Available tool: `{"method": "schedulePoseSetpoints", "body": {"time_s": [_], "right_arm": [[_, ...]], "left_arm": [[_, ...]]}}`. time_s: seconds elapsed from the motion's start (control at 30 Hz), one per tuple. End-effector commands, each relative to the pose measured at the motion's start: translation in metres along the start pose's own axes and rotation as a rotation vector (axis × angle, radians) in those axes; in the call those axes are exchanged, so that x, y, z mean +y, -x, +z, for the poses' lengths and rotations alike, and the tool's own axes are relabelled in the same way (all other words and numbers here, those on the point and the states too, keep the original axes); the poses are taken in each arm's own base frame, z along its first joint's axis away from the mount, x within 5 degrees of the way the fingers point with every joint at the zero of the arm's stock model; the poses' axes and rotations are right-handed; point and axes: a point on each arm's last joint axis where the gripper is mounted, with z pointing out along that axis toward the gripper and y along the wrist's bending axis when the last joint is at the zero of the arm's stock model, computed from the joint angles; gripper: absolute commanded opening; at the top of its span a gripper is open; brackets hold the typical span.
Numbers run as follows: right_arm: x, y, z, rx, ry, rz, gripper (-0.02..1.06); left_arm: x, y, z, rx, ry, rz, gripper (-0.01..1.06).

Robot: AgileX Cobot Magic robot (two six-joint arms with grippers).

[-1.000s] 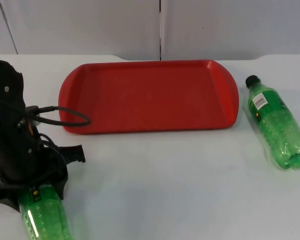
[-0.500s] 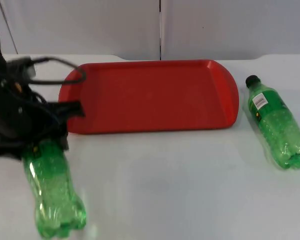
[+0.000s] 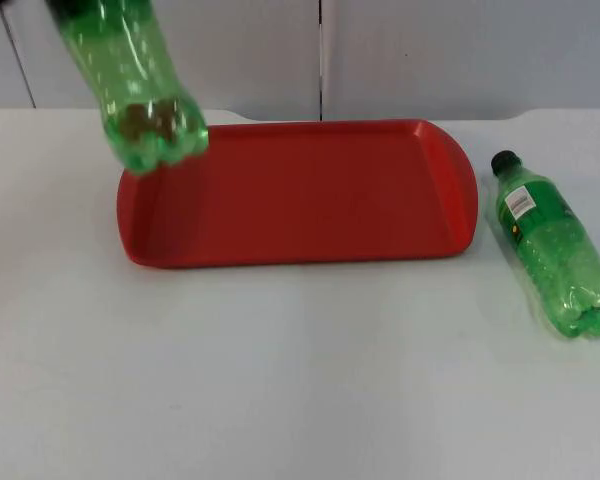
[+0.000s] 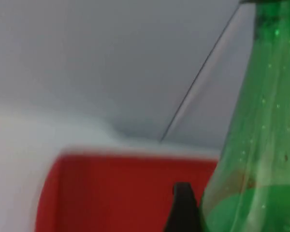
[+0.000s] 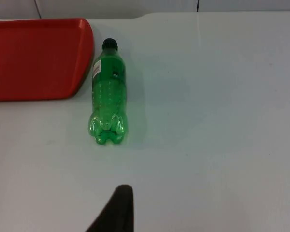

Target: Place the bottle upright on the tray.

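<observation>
Left gripper (image 4: pixel 183 212): we see its fingertip against the lifted green bottle (image 3: pixel 130 75); grip unclear. Red tray (image 3: pixel 300 190) below. Right gripper (image 5: pixel 117 212): second bottle (image 5: pixel 108 92) lies ahead; opening unclear.

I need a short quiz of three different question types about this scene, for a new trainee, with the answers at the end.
1. True or false: the green plastic bottle with the black cap stands upright on the red plastic tray.
2. Multiple choice: the raised green plastic bottle hangs over which part of the tray? A) its left end B) its right end C) its middle
3. Fill in: the capped bottle lies on the white ___, to the right of the tray.

Key: 1 false, it lies on its side off the tray; 2 A; 3 table.
</observation>
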Motion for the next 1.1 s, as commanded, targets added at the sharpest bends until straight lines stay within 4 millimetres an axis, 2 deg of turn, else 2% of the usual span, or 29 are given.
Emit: {"method": "schedulePoseSetpoints", "body": {"time_s": [0.0, 0.1, 0.13, 0.37, 0.77, 0.93, 0.97, 1.07], "right_arm": [[0.000, 0.000, 0.000, -0.006, -0.004, 0.011, 0.98], [0.000, 0.000, 0.000, -0.006, -0.004, 0.011, 0.98], [0.000, 0.000, 0.000, -0.006, -0.004, 0.011, 0.98], [0.000, 0.000, 0.000, -0.006, -0.004, 0.011, 0.98], [0.000, 0.000, 0.000, -0.006, -0.004, 0.011, 0.98], [0.000, 0.000, 0.000, -0.006, -0.004, 0.011, 0.98], [0.000, 0.000, 0.000, -0.006, -0.004, 0.011, 0.98], [0.000, 0.000, 0.000, -0.006, -0.004, 0.011, 0.98]], "left_arm": [[-0.009, 0.015, -0.007, -0.125, -0.080, 0.078, 0.00], [-0.022, 0.027, -0.011, -0.268, -0.199, 0.204, 0.00], [-0.022, 0.027, -0.011, -0.268, -0.199, 0.204, 0.00], [-0.028, 0.029, -0.004, -0.450, -0.230, 0.521, 0.00], [-0.020, 0.008, 0.028, -0.514, -0.254, 0.486, 0.00], [-0.009, -0.012, 0.055, -0.496, -0.216, 0.500, 0.00], [-0.009, -0.012, 0.055, -0.496, -0.216, 0.500, 0.00], [-0.004, -0.023, 0.077, -0.453, -0.206, 0.497, 0.00]]}}
